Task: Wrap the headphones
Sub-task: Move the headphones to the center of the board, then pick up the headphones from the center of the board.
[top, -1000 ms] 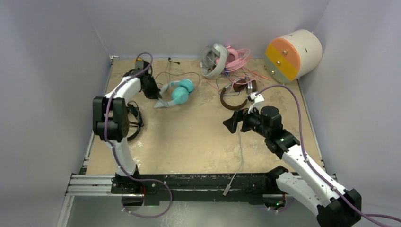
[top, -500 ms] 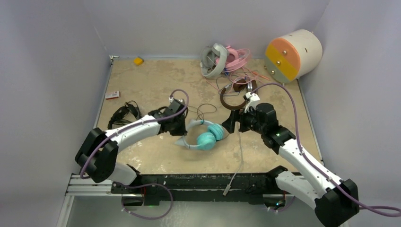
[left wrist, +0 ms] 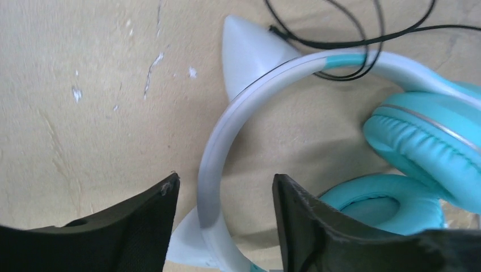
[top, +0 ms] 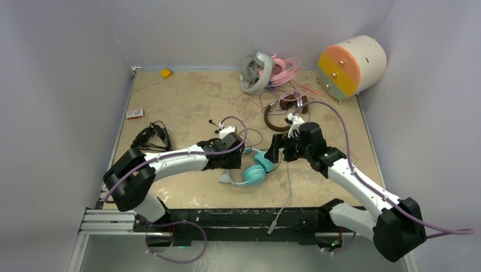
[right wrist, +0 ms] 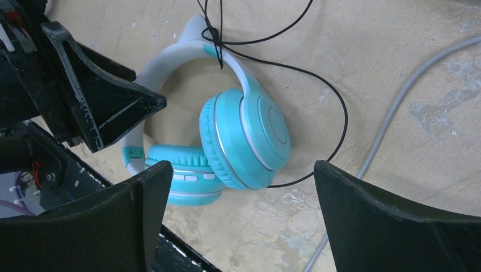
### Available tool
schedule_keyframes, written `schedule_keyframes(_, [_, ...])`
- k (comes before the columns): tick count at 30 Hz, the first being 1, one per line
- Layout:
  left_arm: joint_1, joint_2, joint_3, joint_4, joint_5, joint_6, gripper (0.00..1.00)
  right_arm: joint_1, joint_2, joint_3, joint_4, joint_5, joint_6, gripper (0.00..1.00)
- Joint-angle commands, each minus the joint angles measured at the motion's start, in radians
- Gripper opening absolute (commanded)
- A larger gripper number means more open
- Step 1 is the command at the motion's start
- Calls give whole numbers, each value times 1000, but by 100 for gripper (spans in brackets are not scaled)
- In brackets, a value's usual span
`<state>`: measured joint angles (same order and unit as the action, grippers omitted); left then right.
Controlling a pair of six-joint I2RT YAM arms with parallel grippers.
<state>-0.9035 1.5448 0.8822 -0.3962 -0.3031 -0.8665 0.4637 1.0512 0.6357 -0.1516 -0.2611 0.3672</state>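
Top external: headphones lie near front edge of table.

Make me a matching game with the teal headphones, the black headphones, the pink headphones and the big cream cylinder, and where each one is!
Things:
1. teal headphones
2. black headphones
3. pink headphones
4. cream cylinder

Places:
A. far right corner
B. left side
C. near middle
D. far middle

Pairs: 1-C, 2-B, 3-D, 4-A
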Motion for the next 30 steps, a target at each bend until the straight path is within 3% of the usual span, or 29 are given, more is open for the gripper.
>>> schedule_keyframes(1, [2, 27, 74, 23, 6, 217, 62, -4, -34, 32, -24, -14, -2, 97])
schedule_keyframes(5, [6, 40, 71, 31, 63, 379, 77, -4, -57, 31, -28, -19, -6, 97])
schedule_keyframes(11, [44, 89, 88, 55, 141, 466, 74, -5, -75, 43, -46, -21, -7, 97])
schedule_keyframes(17, [126, 164, 84, 125, 309, 487, 65, -4, -86, 41, -48, -27, -3, 97])
schedule_keyframes(24, [130, 284, 130, 53, 254, 477, 37, -4, -97, 46, -56, -26, -4, 98])
schedule_keyframes(27, [130, 237, 112, 43, 139, 441, 19, -5, -101, 52, -64, -18, -12, 98])
schedule_keyframes(29, [127, 169, 112, 21, 81, 426, 1, -4, -103, 61, -69, -12, -22, 98])
schedule_keyframes(30, [121, 139, 118, 3, 45, 420, 0, -5, -105, 68, -73, -12, -29, 98])
